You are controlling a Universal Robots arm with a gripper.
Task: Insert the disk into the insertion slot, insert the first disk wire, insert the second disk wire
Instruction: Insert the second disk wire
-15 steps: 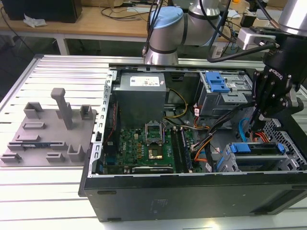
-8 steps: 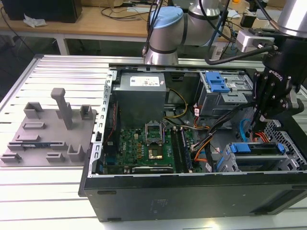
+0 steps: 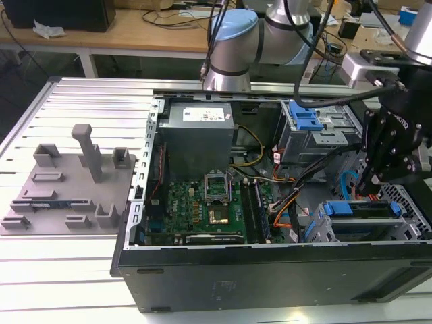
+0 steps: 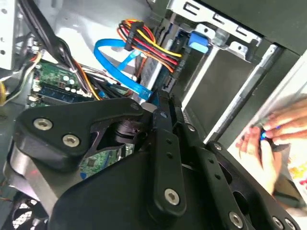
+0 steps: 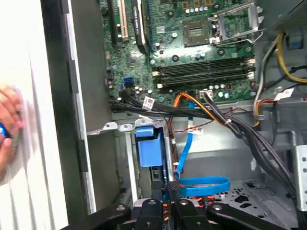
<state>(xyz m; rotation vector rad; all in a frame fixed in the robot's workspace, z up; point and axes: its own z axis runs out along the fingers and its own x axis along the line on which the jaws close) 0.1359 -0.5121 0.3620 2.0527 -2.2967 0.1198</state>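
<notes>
Bright, even light; hand motion-blurred.

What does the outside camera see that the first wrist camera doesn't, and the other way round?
Exterior view: a grey tray of plastic blocks on the exterior view's left, the arm's blue-capped joint, and the grey power supply box.
First wrist view: a person's hand outside the case.
Both: the green motherboard and the orange cable.
</notes>
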